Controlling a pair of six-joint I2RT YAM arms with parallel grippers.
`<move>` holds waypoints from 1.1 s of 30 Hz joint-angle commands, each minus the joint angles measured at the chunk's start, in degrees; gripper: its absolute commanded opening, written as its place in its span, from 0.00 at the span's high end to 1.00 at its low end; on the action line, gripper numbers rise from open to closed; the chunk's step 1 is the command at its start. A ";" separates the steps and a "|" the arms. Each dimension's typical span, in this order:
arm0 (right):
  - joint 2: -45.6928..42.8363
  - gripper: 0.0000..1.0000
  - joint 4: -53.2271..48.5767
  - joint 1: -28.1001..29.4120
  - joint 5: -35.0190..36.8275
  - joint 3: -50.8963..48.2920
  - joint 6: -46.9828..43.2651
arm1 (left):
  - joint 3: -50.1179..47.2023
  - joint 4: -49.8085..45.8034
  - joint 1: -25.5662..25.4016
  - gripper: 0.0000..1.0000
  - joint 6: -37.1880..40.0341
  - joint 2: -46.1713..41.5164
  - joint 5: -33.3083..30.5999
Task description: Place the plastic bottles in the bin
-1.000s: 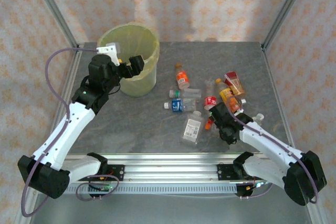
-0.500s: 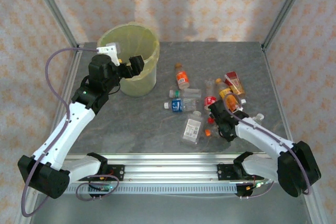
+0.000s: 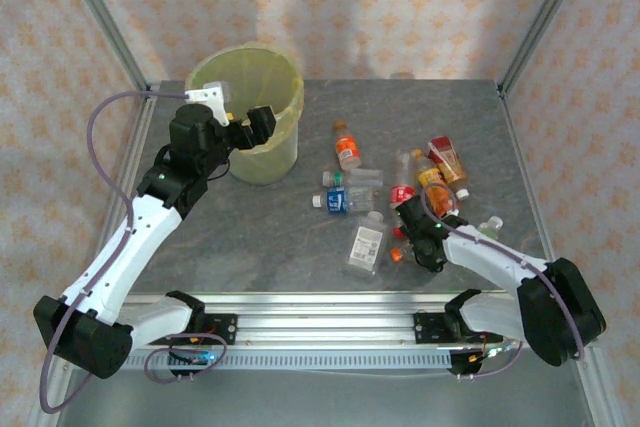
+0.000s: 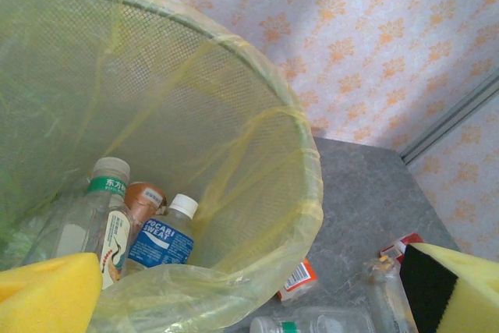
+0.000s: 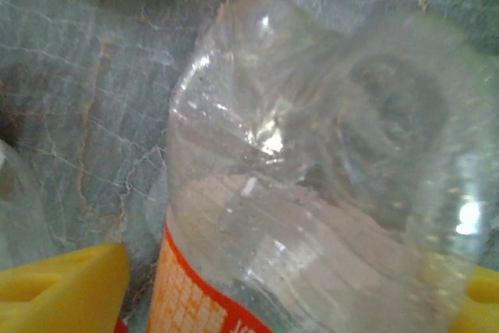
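Carrying everything: the grey worktop (image 3: 250, 237), with a metal rail (image 3: 320, 322) along its near edge and bare stone between the bin and the bottle cluster.
Bin: the bin (image 3: 262, 152) stands at the far left corner; its bagged rim (image 4: 312, 185) shows close up in the left wrist view.
Left gripper: the left gripper (image 3: 245, 127) hovers at the bin's near rim, jaws spread wide with nothing between the pads (image 4: 47, 294).
Right gripper: the right gripper (image 3: 405, 215) sits low among the bottles, jaws apart astride a clear orange-labelled bottle (image 5: 312, 193); a sliver of gap shows beside one pad (image 5: 62, 286).
Loose bottles: an orange bottle (image 3: 347, 147), a blue-labelled bottle (image 3: 335, 199) and a flat white-labelled bottle (image 3: 367, 245) lie right of centre; a white-capped bottle (image 3: 490, 224) lies near the right edge.
Binned bottles: a green-banded bottle (image 4: 105, 216) and a Pocari bottle (image 4: 164, 239) lie inside.
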 commanded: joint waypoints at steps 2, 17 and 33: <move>0.38 0.25 0.61 -0.21 -0.90 -0.71 -1.09 | 1.32 0.13 -0.35 0.00 0.49 -0.02 -1.13; -13.07 0.50 -8.86 -0.21 6.45 4.81 -15.21 | 1.85 -0.49 -0.44 0.00 -0.20 0.35 -1.66; -21.87 0.52 20.35 4.56 -8.21 12.21 -57.16 | 5.33 0.82 -3.00 0.00 -3.18 2.32 6.05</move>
